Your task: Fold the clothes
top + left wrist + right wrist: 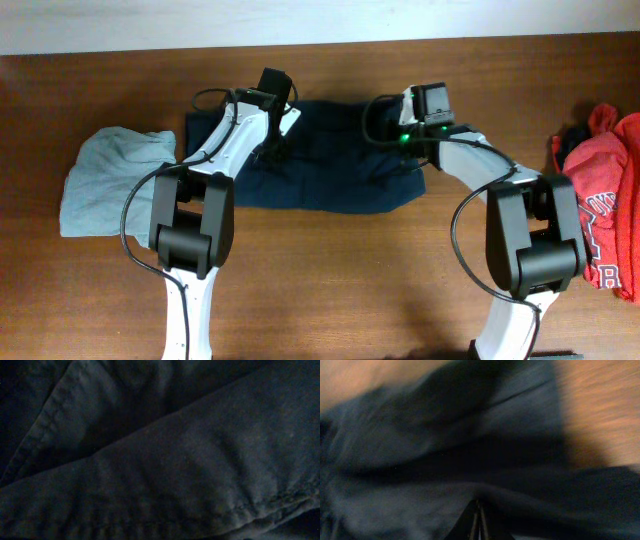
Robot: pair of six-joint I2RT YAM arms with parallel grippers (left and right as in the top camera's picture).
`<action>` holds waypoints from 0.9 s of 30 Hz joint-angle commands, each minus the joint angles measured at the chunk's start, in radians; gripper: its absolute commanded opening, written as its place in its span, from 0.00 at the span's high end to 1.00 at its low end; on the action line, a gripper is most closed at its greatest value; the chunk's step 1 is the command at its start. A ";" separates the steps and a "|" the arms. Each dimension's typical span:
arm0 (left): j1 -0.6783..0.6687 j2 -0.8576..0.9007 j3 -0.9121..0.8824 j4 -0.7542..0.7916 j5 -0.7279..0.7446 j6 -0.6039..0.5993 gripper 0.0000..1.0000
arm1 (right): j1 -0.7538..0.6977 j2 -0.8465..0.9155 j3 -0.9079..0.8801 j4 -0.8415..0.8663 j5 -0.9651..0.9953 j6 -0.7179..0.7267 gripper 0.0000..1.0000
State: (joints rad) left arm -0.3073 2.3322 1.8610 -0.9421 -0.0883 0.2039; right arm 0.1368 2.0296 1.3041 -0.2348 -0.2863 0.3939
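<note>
I see the dark blue shorts [340, 165] lying spread on the far middle of the table [330, 270], between my two arms. My left hand [272, 148] is down on their left part with its fingers together; its own camera shows only dark cloth and seams, so I can't tell whether any is pinched. My right hand [478, 519] is at the shorts' right edge, fingers together among bunched cloth. A grey-green garment [105, 185] lies at the left, a red one [605, 205] at the right.
</note>
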 commanded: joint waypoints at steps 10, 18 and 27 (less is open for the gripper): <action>0.008 -0.006 0.044 -0.066 -0.040 -0.035 0.90 | -0.188 0.010 0.000 -0.171 -0.003 -0.023 0.96; 0.009 -0.130 0.261 -0.259 -0.054 -0.069 0.76 | -0.171 -0.319 0.000 -0.402 -0.133 -0.128 0.96; 0.061 -0.130 0.230 -0.266 -0.100 -0.069 0.68 | 0.093 -0.283 -0.004 -0.439 -0.121 -0.127 0.96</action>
State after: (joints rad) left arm -0.2878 2.1746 2.1181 -1.2072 -0.2184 0.1440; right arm 0.1596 1.7012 1.3033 -0.6979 -0.4015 0.2802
